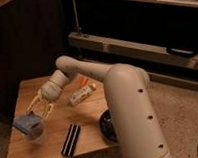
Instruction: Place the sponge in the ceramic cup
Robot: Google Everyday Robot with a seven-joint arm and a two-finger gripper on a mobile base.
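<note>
A wooden table stands in a dim room, and a thick white robot arm reaches across it from the right towards the front left corner. The gripper hangs well above that corner, its two pale fingers angled down and clenched on the sponge. The sponge is a blue-grey pad held nearly flat, its long axis running roughly left to right with a slight tilt. It sits directly over the mouth of the cup, a small pale cup standing upright near the table's front edge. Whether the sponge touches the cup's rim cannot be told. Just to the right of the cup, a flat black striped bar lies pointing front to back. Further back, a white bottle lies on its side beside a small orange item. A black bowl sits at the right, partly hidden behind the arm.
</note>
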